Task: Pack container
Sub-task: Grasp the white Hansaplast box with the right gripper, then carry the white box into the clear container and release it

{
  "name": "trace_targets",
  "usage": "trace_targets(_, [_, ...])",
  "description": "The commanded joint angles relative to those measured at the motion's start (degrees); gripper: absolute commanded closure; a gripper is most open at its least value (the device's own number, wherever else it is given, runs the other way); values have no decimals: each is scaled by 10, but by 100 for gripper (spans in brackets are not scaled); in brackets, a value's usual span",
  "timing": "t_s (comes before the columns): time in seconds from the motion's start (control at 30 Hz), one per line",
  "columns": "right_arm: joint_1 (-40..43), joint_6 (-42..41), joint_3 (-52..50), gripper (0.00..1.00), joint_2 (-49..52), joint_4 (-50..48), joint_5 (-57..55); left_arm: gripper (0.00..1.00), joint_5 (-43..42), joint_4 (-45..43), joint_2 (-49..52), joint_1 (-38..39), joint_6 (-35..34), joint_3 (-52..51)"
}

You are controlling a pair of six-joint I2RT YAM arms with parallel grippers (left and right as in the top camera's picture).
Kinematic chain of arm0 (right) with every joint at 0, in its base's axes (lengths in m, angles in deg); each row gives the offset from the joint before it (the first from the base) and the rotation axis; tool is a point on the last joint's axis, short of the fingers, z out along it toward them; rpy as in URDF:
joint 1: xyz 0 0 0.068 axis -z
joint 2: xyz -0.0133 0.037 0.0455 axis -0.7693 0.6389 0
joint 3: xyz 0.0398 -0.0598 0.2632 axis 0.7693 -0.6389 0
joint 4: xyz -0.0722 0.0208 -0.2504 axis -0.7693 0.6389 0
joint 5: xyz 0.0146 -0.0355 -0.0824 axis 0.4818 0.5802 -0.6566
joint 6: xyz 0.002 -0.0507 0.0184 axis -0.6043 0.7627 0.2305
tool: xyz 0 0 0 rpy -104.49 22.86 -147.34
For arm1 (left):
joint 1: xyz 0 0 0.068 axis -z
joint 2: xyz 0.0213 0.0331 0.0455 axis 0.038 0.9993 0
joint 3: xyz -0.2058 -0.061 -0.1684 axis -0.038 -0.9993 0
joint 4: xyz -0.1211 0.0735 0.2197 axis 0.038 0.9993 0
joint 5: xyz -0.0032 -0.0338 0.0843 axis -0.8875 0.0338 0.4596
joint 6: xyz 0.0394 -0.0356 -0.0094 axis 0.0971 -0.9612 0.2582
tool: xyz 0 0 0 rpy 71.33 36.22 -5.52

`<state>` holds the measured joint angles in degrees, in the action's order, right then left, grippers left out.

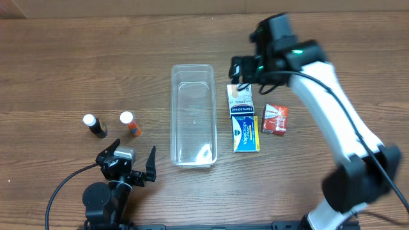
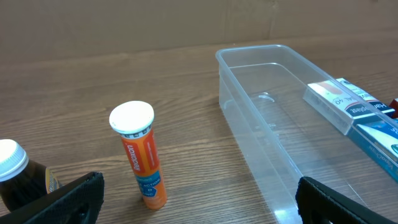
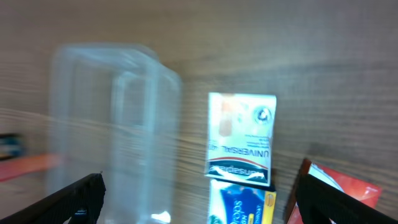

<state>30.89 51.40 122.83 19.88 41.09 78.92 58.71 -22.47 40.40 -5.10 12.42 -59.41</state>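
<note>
The clear plastic container (image 1: pixel 192 115) lies empty at the table's middle; it also shows in the left wrist view (image 2: pixel 273 124) and, blurred, in the right wrist view (image 3: pixel 118 124). To its right lie a white plaster box (image 1: pixel 241 101), a blue and yellow box (image 1: pixel 245 133) and a red box (image 1: pixel 275 119). To its left stand an orange tube (image 1: pixel 130 122) and a dark bottle (image 1: pixel 94 125). My right gripper (image 1: pixel 241 71) is open and empty, above the far end of the white box (image 3: pixel 241 137). My left gripper (image 1: pixel 131 163) is open and empty, near the front edge, in front of the orange tube (image 2: pixel 140 152).
The dark bottle (image 2: pixel 15 174) with a white cap stands at the left edge of the left wrist view. The red box (image 3: pixel 336 193) lies beside the blue and yellow box (image 3: pixel 242 205). A wall or board rises behind the table's far edge.
</note>
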Motion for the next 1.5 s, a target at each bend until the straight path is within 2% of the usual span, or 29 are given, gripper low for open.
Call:
trace_targets(0.0, [2,-26,10,0,80,-3,-71,0,-2,-4,-4,4,-7,-5])
trace_targets(0.13, [-5,-20,10,0,162,-9,-65,0,-2,-4,-4,4,-7,-5])
trace_targets(0.4, [-16,-22,9,5,222,-18,-36,0,-2,-4,-4,4,-7,-5])
trace_targets(0.47, [-16,-22,9,18,231,-17,-53,0,-2,-4,-4,4,-7,-5])
trace_targets(0.5, [-16,-22,15,20,229,-13,-76,0,-2,-4,-4,4,-7,-5])
trace_targets(0.53, [-15,-22,37,26,225,11,-87,0,-2,-4,-4,4,-7,-5])
trace_targets(0.6, [-15,-22,80,31,209,48,-86,0,-2,-4,-4,4,-7,-5])
trace_targets(0.77, [-66,-62,253,33,139,188,-68,0,-2,-4,-4,4,-7,-5])
trace_targets(0.83, [-117,-100,270,33,119,183,-66,0,-2,-4,-4,4,-7,-5])
trace_targets(0.93, [-191,-155,252,33,146,118,-67,0,-2,-4,-4,4,-7,-5])
trace_targets(1.03, [-207,-202,220,33,200,49,-65,0,-2,-4,-4,4,-7,-5])
trace_targets(1.23, [-203,-200,219,32,255,-11,-66,0,-2,-4,-4,4,-7,-5])
trace_targets(1.37, [-203,-182,220,15,260,-39,-66,0,-2,-4,-4,4,-7,-5])
trace_targets(1.47, [-202,-121,224,10,217,-36,-67,0,-2,-4,-4,4,-7,-5])
